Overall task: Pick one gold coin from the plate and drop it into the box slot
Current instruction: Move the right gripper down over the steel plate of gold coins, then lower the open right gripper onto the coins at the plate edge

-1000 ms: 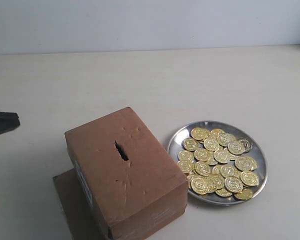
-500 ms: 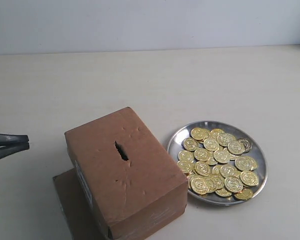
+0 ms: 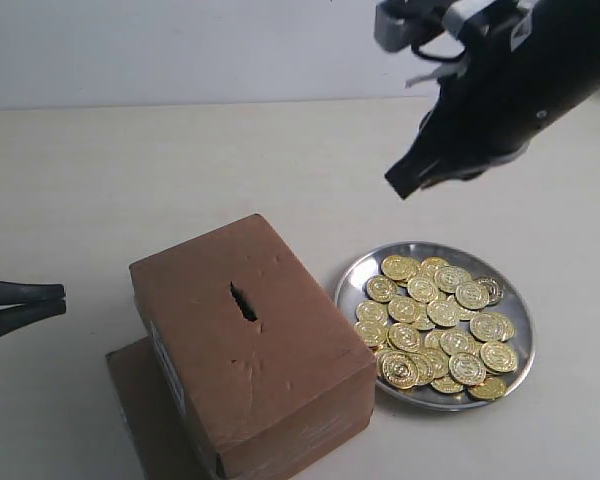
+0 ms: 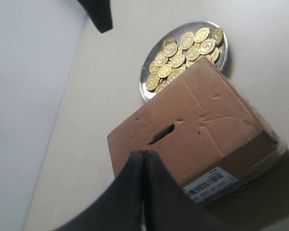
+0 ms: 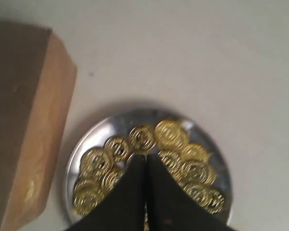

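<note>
gold coins on plate, r end effector above

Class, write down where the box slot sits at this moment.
In the exterior view the box slot is the dark slit in the middle of the top face of the box, left of the plate.

The box sits just left of the plate, coins in the plate; my right gripper above it, left gripper left of the box

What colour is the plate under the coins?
The plate is shiny silver; the exterior view shows it best.
</note>
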{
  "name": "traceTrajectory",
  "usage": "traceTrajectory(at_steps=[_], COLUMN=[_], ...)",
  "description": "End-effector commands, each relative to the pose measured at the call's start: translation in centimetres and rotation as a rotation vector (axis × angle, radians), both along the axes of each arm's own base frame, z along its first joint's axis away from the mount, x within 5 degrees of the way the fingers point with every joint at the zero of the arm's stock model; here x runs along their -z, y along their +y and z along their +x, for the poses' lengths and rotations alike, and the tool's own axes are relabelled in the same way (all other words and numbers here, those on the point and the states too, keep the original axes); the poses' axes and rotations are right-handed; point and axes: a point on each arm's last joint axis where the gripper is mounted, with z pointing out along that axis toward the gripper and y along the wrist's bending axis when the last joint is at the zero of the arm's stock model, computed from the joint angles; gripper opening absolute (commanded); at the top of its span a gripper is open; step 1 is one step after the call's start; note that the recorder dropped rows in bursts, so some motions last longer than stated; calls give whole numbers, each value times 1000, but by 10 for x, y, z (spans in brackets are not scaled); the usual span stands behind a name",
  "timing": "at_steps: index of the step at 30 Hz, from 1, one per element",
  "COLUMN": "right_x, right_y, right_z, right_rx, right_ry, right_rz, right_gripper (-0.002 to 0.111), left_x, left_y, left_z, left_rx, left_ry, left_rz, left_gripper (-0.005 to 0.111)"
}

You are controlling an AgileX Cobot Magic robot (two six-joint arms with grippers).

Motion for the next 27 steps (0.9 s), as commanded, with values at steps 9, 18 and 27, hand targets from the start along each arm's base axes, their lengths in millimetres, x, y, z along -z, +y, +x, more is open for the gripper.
traceTrajectory(at_steps=[9,18,27], right_x=[80,88,88], right_y=[-5,-4,4], right_z=[6,6,3], right_rx=[79,82,13], right_ry=[454,493,495], right_rz=[-242,-253,-235], right_gripper=[18,49,55], left_x=[1,14,16], left_y=[0,1,0], left_z=[-1,-2,-3], left_rx=[3,0,8], left_ry=[-1,14,2], left_rz=[-6,10,4], left_gripper=[0,0,0])
